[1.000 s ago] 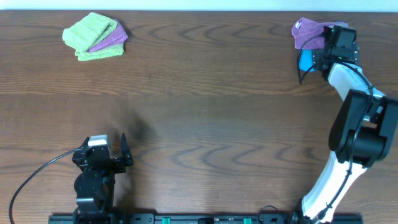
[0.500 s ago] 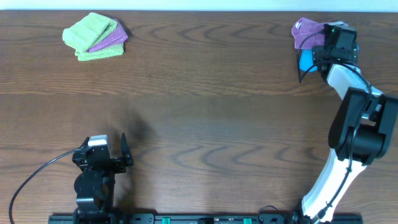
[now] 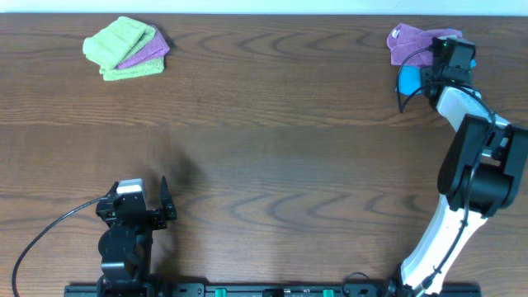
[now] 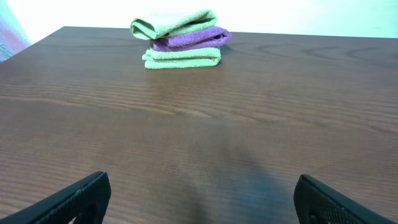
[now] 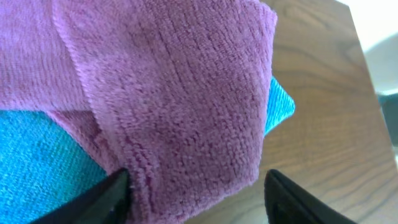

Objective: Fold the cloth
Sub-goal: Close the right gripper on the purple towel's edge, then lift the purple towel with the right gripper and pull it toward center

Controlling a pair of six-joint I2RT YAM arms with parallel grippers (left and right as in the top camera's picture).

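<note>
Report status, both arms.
Left fingers open, holding nothing. Right fingers open astride purple terry microfibre cloth. Cloth bunched atop bright blue cloth, not folded.

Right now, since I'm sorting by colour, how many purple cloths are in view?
2. One purple cloth lies far right, draped over a blue cloth; a second purple cloth is sandwiched between lime-green cloths far left. Others may be hidden underneath.

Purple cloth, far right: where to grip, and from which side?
Probably the hemmed edge of the cloth's top flap, where it runs past the blue cloth onto the table. Come from the right gripper's side: its open jaws straddle that edge.
</note>
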